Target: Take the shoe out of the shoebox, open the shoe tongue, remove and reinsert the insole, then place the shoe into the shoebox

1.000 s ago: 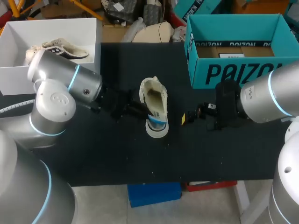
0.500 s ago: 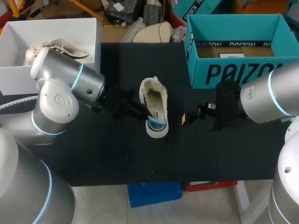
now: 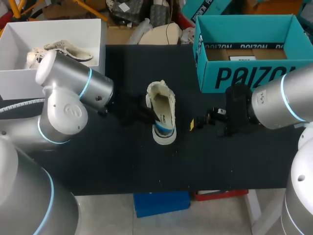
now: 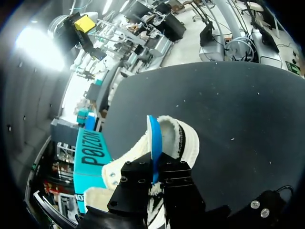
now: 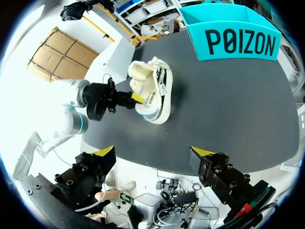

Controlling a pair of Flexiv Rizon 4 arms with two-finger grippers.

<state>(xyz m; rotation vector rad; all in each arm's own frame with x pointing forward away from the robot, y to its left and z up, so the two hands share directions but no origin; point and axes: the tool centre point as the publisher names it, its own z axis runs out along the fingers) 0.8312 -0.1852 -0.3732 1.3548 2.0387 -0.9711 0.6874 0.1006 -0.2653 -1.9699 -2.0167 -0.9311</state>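
A cream fleece-lined shoe lies on the black table in the middle, its opening facing up. My left gripper reaches into it from the left and is shut on the thin blue insole. In the left wrist view the blue insole stands on edge, pinched between the black fingers, with the shoe around it. My right gripper stands open to the right of the shoe, apart from it. The right wrist view shows its fingertips spread wide, with the shoe well ahead.
The open teal shoebox stands at the back right, also visible as the teal shoebox beyond the right gripper. A white box holding another shoe sits at the back left.
My left arm's elbow has swung a little to the right while its gripper stays on the insole at the shoe. The right arm has not moved.
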